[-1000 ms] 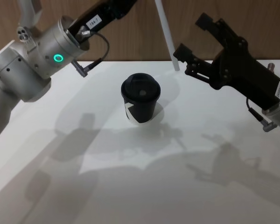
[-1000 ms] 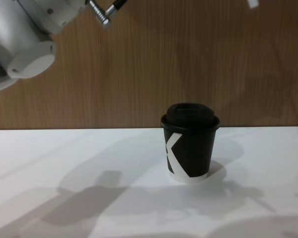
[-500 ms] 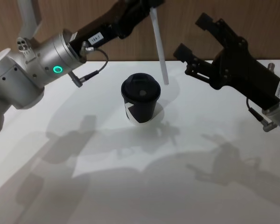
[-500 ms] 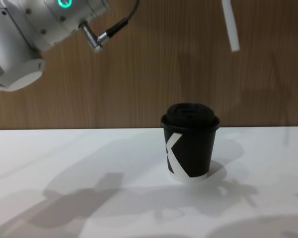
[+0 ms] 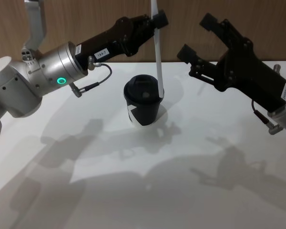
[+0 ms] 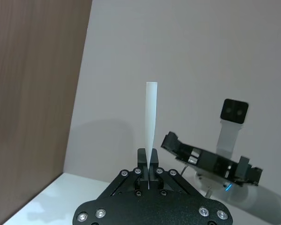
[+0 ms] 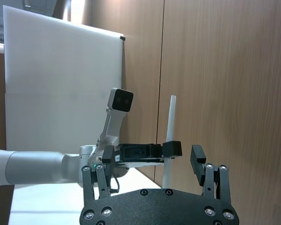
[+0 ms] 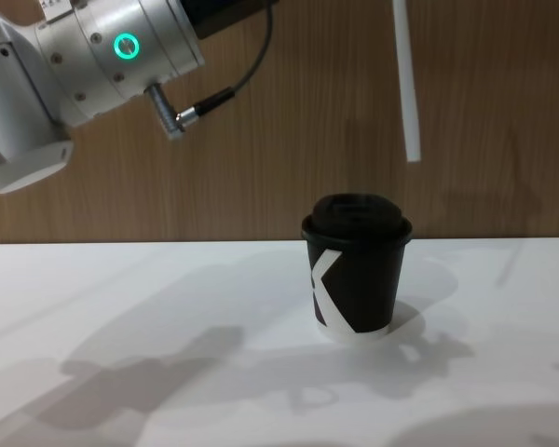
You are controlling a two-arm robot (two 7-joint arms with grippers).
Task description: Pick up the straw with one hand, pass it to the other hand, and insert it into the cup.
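- Holding the straw [image 5: 158, 52] around its middle in my left gripper [image 5: 155, 21], jaws closed on it; it hangs almost upright.
- In the chest view its lower tip is clearly above the cup [image 8: 356, 276] and a little toward my right of the lid centre.
- I judge the next move is a small shift to the left, then straight down.
- My right gripper [image 5: 194, 37] waits wide open and empty beside the cup, above the bench [image 5: 181, 191].
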